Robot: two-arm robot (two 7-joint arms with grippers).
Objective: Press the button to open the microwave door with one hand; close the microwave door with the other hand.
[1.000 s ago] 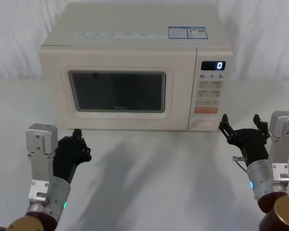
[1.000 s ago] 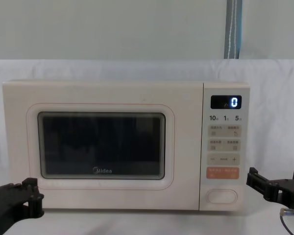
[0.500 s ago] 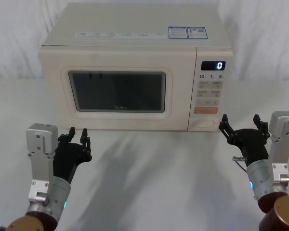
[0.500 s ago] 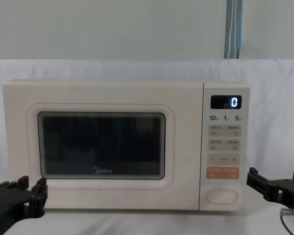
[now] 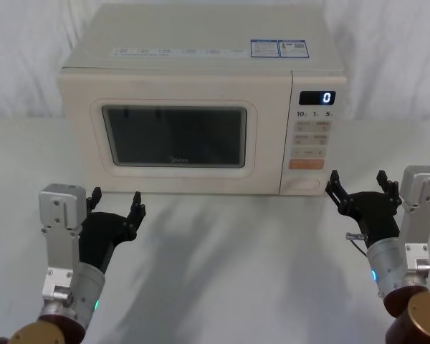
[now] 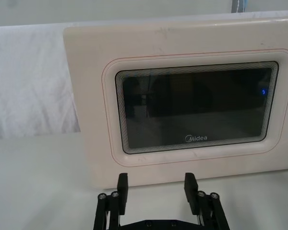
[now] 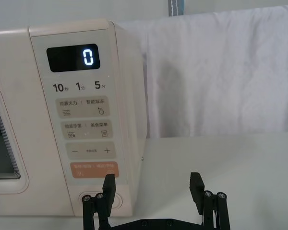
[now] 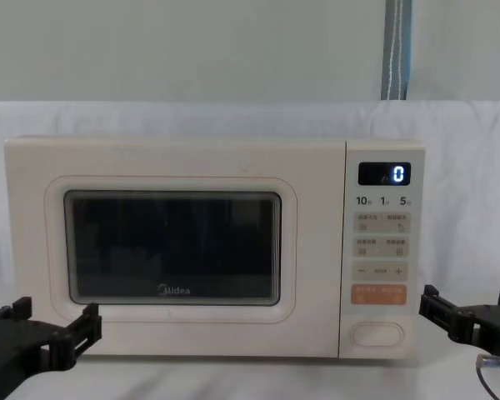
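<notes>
showing microwave door point(image 5: 173, 136) flush shut

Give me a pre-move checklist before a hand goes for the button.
1. Door shut flush with the panel: ok.
2. Button unobstructed, nothing touching it: ok.
3. Right hand open, low on the table, in front and just right of the button: ok.
4. Left hand open, below the door's lower left corner, clear of it: ok.
5. Display lit, reading 0: ok.
6. Room for the door to swing past the left hand: cannot tell.
</notes>
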